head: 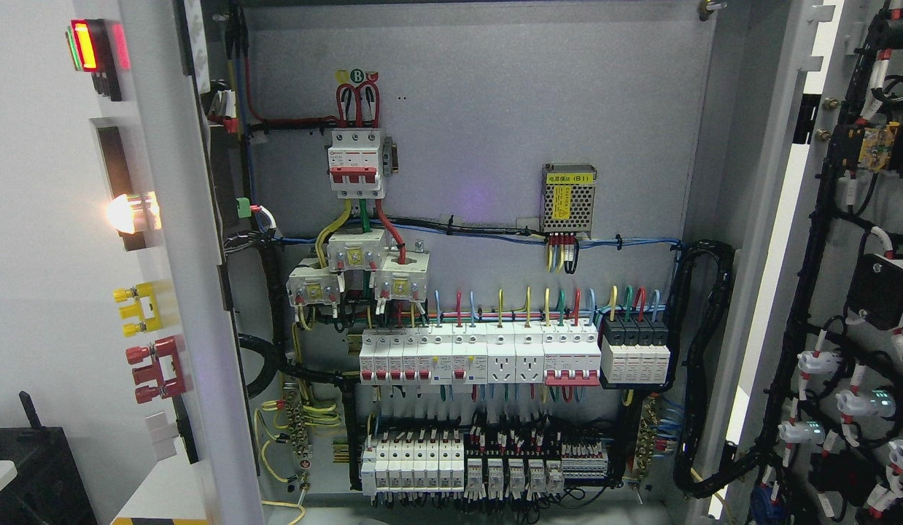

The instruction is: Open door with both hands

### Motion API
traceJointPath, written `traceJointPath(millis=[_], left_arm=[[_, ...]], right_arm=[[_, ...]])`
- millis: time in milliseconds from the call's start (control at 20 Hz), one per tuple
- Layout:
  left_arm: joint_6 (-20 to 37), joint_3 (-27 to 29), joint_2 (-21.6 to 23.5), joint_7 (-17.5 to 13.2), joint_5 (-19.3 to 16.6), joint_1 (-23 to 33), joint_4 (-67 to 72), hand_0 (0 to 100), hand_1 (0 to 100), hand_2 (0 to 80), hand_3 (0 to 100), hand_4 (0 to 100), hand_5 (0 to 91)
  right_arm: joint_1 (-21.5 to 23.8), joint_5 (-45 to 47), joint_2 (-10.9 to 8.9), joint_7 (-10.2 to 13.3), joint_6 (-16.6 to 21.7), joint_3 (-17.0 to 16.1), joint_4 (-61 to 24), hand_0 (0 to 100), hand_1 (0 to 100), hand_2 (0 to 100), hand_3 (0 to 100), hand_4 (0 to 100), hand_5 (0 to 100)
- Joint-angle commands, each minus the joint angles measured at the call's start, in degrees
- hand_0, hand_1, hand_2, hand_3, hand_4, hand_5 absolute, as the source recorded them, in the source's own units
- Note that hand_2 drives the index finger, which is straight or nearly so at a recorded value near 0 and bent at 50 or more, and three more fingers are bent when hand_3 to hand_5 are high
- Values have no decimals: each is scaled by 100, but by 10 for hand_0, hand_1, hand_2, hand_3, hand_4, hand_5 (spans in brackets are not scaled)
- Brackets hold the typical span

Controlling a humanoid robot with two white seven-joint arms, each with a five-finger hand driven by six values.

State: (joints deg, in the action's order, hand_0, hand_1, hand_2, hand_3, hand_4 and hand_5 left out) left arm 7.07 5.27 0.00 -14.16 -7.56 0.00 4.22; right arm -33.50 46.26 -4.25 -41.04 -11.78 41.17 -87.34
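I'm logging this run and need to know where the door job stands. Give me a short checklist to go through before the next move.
1. Right grey metal cabinet door swung open, wiring side showing: ok.
2. Left grey metal cabinet door swung open, seen edge-on: only partly.
3. Grey back panel with white breaker rows fully exposed: ok.
4. Robot hands in view: not ok, neither shows.
5. Hands clear of the doors: cannot tell.

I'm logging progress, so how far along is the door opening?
Not done yet: the right door is swung wide, its wired inside facing the camera, but the left door is only partly open, exposing the breakers. Nothing is in hand; neither robot hand shows. The left door still has to swing wider.
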Motion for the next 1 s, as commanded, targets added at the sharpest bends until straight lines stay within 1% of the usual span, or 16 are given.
traceJointPath(millis=[0,100,200,300,651,751,951], left_arm=[[-4,0,44,1,0,44,0,0,0,0,0,42,0],[-4,0,44,1,0,44,0,0,0,0,0,42,0],[-4,0,44,1,0,44,0,0,0,0,0,42,0],[-4,0,44,1,0,44,0,0,0,0,0,42,0],[-4,0,44,1,0,44,0,0,0,0,0,42,0],[-4,0,44,1,0,44,0,0,0,0,0,42,0],[-4,0,44,1,0,44,0,0,0,0,0,42,0]], right_arm=[[54,-29,99,192,9,67,-37,0,0,0,0,0,0],[54,-38,152,289,0,93,-20,0,0,0,0,0,0],[45,-46,205,334,0,111,-11,0,0,0,0,0,0],[45,-55,249,334,0,111,-2,0,0,0,0,0,0],[45,-64,293,334,-9,181,-20,0,0,0,0,0,0],[45,-81,363,334,-9,216,-20,0,0,0,0,0,0],[45,-248,398,334,-9,251,-20,0,0,0,0,0,0]])
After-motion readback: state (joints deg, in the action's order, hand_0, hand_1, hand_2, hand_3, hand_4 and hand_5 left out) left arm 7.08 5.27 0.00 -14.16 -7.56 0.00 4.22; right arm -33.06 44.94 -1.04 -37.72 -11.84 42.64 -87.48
